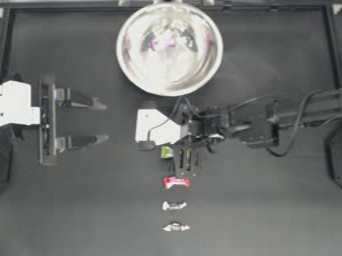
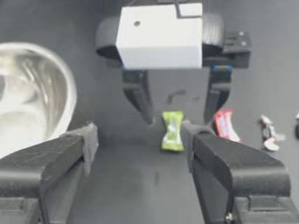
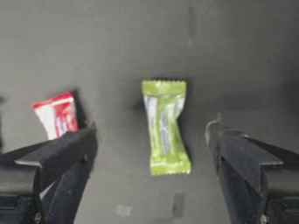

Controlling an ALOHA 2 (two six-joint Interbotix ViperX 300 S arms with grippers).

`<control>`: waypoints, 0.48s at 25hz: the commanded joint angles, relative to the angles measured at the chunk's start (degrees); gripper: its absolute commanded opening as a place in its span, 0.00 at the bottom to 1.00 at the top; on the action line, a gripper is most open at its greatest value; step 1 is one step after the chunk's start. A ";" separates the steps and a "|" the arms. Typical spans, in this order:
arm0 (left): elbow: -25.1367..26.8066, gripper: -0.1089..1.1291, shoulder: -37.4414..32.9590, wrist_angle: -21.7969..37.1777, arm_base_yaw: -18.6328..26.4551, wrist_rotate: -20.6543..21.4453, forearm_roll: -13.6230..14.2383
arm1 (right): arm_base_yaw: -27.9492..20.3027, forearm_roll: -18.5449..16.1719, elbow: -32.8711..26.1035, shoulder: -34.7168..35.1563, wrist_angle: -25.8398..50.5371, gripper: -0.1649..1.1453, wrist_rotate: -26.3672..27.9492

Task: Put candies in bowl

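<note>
The shiny bowl [image 1: 133, 65] stands at the table's far middle with a pink candy [image 1: 163, 43] inside. Below it a row of candies lies on the table: yellow-green [image 1: 166, 151], red [image 1: 176, 182], then two whitish ones [image 1: 174, 205] [image 1: 176, 227]. My right gripper [image 1: 186, 161] hovers open over the yellow-green candy [image 3: 165, 132], which lies between its jaws untouched; the red candy [image 3: 57, 114] lies beside one jaw. My left gripper [image 1: 83, 122] is parked open at the left. Its wrist view shows the bowl [image 2: 35, 96], the right gripper [image 2: 178, 116], and the yellow-green candy [image 2: 172, 130].
The right arm [image 1: 280, 117] stretches across the table's middle from the right, with its white wrist box [image 1: 157, 126] just below the bowl. Dark bare table surrounds the candy row.
</note>
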 commanded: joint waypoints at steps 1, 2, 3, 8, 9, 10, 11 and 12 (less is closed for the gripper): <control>-0.62 0.83 -0.62 -0.35 0.09 -0.09 -0.09 | 0.09 -1.23 -2.64 0.26 0.97 0.89 0.09; -0.62 0.83 -0.62 -0.35 0.09 0.00 -0.09 | 0.09 -1.49 -2.99 0.70 1.49 0.89 0.09; -0.62 0.83 -0.62 -0.35 0.09 0.00 -0.09 | 0.09 -1.58 -3.34 1.14 2.11 0.89 0.09; -0.62 0.83 -0.62 -0.35 0.09 0.00 -0.09 | 0.18 -1.93 -4.22 2.55 3.78 0.89 0.18; -0.62 0.83 -0.62 -0.26 0.09 -0.09 -0.09 | 0.09 -2.02 -4.13 2.64 3.87 0.89 0.18; -0.62 0.83 -0.62 -0.26 0.09 -0.09 -0.09 | 0.18 -2.02 -4.04 2.64 3.96 0.89 0.26; -0.62 0.83 -0.70 -0.35 0.09 -0.09 -0.09 | 0.18 -1.93 -3.96 2.64 3.96 0.88 0.26; -0.62 0.83 -0.70 -0.35 0.09 -0.09 -0.09 | 0.18 -2.02 -3.96 2.64 3.96 0.87 0.44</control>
